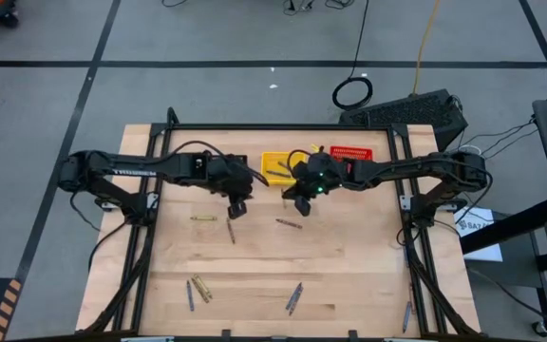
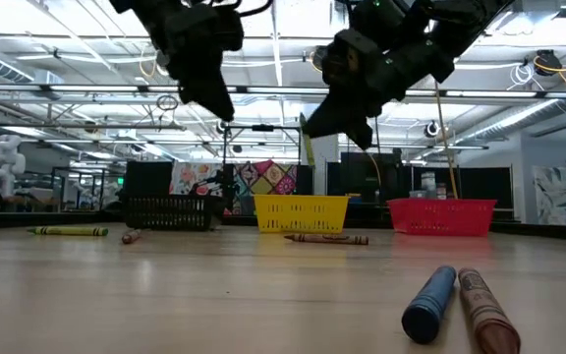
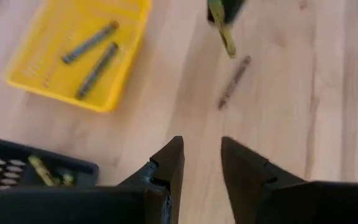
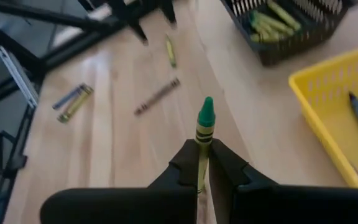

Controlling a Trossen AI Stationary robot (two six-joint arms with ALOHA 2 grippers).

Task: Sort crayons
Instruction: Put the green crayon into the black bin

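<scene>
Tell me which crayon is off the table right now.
The olive-yellow crayon clamped in the right gripper, raised above the table near the yellow basket. The other crayons lie on the table or in baskets.

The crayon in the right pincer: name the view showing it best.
Right wrist view: the olive-yellow crayon stands clamped in the right pincer, filling mid-frame. Left wrist and low views show it smaller, hanging; the high view barely shows it.

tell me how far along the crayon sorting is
Partly done. The black basket holds several olive-yellow crayons, and the yellow basket holds two blue ones. The right hand is shut on another olive-yellow crayon above the table; the left hand hangs open, empty. Loose crayons remain on the wood, including a brownish-red one and a pair near the front.
</scene>
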